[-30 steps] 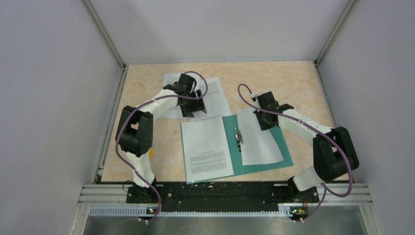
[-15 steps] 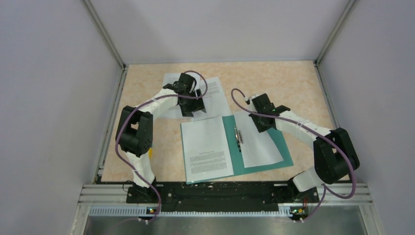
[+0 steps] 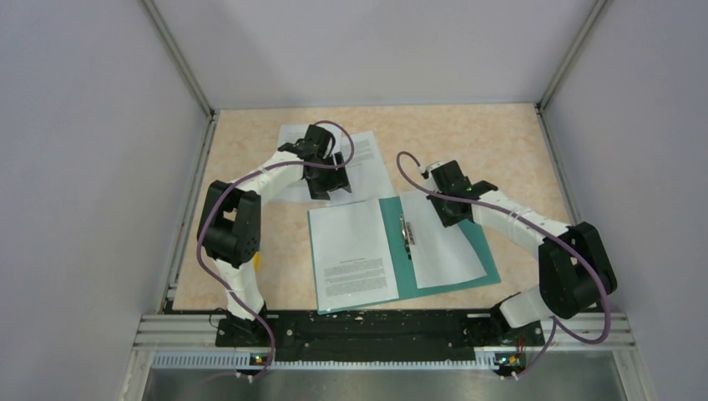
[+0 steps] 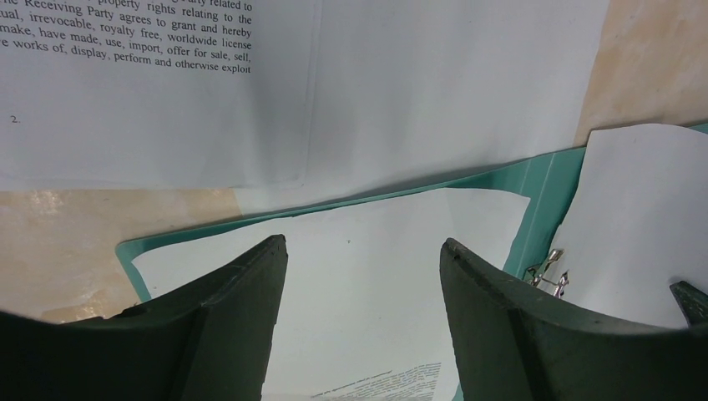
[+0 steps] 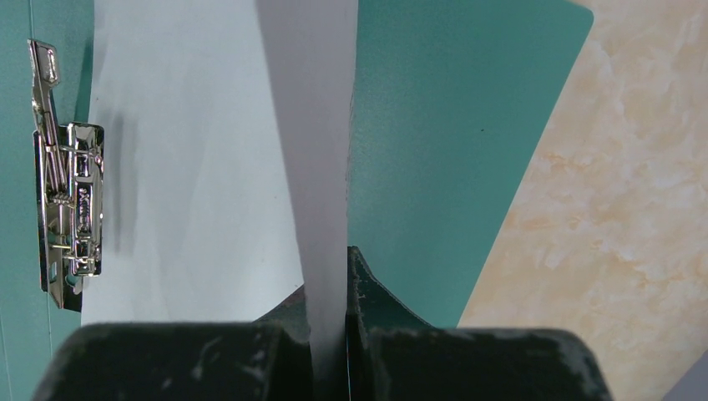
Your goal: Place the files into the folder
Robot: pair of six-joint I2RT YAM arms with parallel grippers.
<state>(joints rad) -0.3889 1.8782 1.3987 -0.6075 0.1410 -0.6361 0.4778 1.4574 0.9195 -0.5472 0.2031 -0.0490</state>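
The teal folder (image 3: 404, 269) lies open in the middle of the table, with a metal fastener (image 3: 407, 232) on its spine. A printed sheet (image 3: 353, 251) covers its left flap. A blank sheet (image 3: 442, 246) lies on the right flap, and my right gripper (image 3: 447, 215) is shut on that sheet's right edge, lifting it over the teal cover (image 5: 451, 125). My left gripper (image 4: 363, 242) hangs open and empty above the folder's far left edge (image 4: 547, 180). Two more files (image 3: 367, 163) lie loose behind the folder.
The loose printed sheets (image 4: 167, 100) overlap one another and the folder's far edge. Grey walls close in the beige table (image 3: 501, 142) on three sides. The fastener (image 5: 71, 200) stands just left of the held sheet.
My right gripper has shifted left toward the spine, dragging the blank sheet with it. The left arm has not moved.
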